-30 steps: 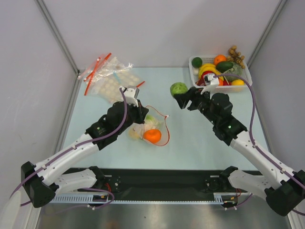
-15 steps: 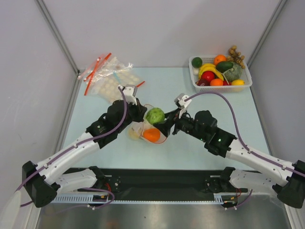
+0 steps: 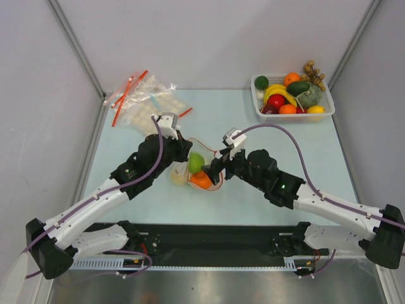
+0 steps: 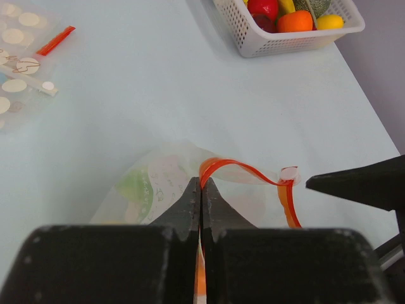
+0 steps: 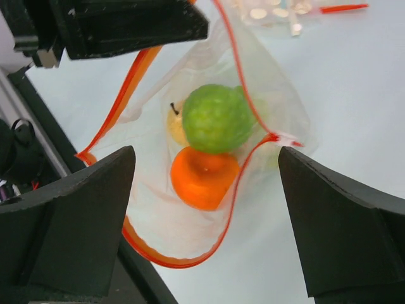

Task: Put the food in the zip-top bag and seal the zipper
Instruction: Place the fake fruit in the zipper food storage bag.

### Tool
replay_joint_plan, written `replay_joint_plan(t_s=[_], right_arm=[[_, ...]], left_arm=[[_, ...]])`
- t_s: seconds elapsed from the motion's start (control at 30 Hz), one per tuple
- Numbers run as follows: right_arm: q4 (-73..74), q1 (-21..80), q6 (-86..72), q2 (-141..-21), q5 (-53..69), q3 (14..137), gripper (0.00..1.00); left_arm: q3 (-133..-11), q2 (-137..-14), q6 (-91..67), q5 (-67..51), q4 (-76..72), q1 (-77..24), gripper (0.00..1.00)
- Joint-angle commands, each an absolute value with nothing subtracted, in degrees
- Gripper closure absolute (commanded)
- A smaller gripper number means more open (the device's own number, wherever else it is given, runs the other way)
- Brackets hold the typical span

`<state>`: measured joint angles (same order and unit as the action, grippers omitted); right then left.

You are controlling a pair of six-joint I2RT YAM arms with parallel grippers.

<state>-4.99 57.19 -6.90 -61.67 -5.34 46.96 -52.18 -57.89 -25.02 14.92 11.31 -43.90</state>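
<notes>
Together inside zip-top bag [image 5: 158,221]: green piece [image 5: 217,118], orange [image 5: 202,177]

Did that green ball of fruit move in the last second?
Yes. The green fruit went from beside the white basket, leftward and nearer, into the zip-top bag.

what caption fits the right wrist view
Open right gripper over the zip-top bag, green fruit and orange inside

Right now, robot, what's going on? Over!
Left gripper shut on zipper, holding zip-top bag open. Right gripper open above it. Green fruit and orange inside; zipper unsealed. Nothing in the way.
</notes>
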Motion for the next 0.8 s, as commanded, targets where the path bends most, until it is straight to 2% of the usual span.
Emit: replay_joint_plan(t_s=[0.0,0.13,0.23,0.57,0.77], right_arm=[[-6.9,57.5,-6.3,-58.1,-12.1,48.3,0.01],[-6.1,56.3,-8.1,-56.0,-22.3,47.6,0.0],[-5.2,52.0,-11.9,-54.8,-24.6,46.7,0.0],[-4.0,31.0,-26.2,-53.3,-22.2,42.5,0.0],[-4.1,21.3,-25.2,-58.0,-22.6,47.4,0.0]], left_arm=[[-52.2,-56.3,-25.7,15.9,9.1,-43.5,1.0],[-52.2,-56.4,-25.5,15.2,9.1,-43.5,1.0],[-52.0,-56.3,-25.4,14.5,8.8,-43.5,1.0],[-51.9,-57.1,-25.2,13.1,8.2,-43.5,1.0],[-52.0,-57.9,-25.0,12.7,8.0,-43.5,0.99]])
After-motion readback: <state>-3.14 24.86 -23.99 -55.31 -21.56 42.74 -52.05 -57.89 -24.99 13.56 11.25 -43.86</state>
